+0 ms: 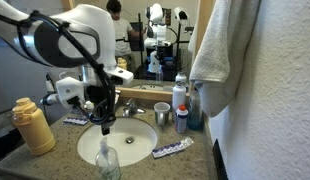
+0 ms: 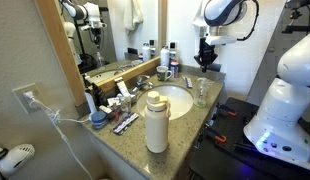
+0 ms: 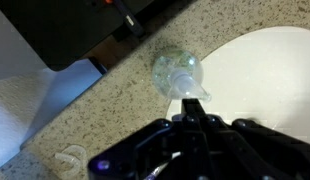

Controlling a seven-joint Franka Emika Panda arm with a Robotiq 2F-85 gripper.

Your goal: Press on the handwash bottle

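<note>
- The handwash bottle (image 1: 107,162) stands upright at the front edge of the tabletop (image 3: 105,110). It sits on the narrow speckled strip just beside the rim of the sink basin (image 1: 130,142).
- The gripper (image 1: 103,122) hangs above the bottle, pointing down and apart from the pump head (image 3: 187,85). In the wrist view the pump's spout sits just ahead of the fingers (image 3: 191,118).
- In the wrist view the fingers look pressed together into one dark tip, with nothing between them. The picture is dim, so this is a reading rather than a certainty.
- The bottle is small, clear plastic and probably light. A push that lands off-centre would likely tip or skate it on the smooth stone, towards the basin or off the front edge.
- The body looks thin-walled and would give under a squeeze. The pump head is the stiff part and should travel straight down against its spring.
- No grasp seems needed. The place to meet it is the flat top of the pump, directly over the neck and not out on the spout, with a slow vertical descent.
- The large yellow bottle (image 1: 33,127) stands well apart towards a far side edge, clear of the approach.
</note>
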